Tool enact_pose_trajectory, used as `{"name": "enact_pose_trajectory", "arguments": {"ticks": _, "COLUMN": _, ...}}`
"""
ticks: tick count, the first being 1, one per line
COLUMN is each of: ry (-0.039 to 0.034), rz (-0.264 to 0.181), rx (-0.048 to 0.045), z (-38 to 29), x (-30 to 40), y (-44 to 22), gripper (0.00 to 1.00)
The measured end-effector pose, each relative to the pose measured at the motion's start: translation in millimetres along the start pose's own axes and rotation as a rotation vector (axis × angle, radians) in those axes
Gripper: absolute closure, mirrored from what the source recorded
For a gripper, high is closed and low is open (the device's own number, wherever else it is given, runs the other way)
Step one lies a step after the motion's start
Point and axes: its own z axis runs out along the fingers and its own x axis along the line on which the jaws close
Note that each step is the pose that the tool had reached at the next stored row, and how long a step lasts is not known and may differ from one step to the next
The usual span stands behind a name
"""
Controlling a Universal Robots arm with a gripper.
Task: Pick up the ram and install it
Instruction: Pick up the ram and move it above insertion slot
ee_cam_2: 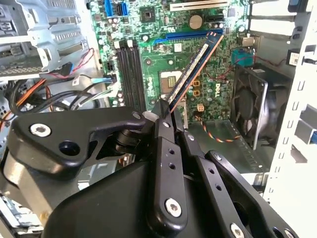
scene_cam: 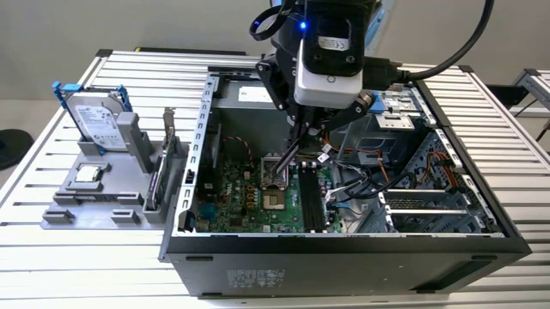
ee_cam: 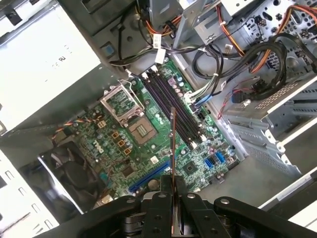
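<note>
Exterior view, centre to right of frame: open computer case lying on a slatted metal table. Inside it sit the green motherboard, the CPU socket, dark memory slots just beside the socket, loose cables and a drive cage toward the exterior view's right.

Left of frame: grey parts holder, just beside the case. It carries a hard drive standing upright, a small square CPU chip lying flat, and an expansion card on edge.

Gripper hangs inside the case, above the board. Both wrist views show its fingers clamped on one end of the ram, which juts out tilted over the socket area, close to the memory slots. In the first wrist view the ram appears edge-on. Whether its free end touches the board, I cannot tell.
</note>
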Motion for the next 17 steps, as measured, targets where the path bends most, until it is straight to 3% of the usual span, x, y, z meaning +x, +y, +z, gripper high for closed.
{"name": "enact_pose_trajectory", "arguments": {"ticks": 17, "ry": -0.0014, "rz": -0.134, "rx": -0.0045, "z": 0.0, "x": 0.0, "y": 0.0, "gripper": 1.0}}
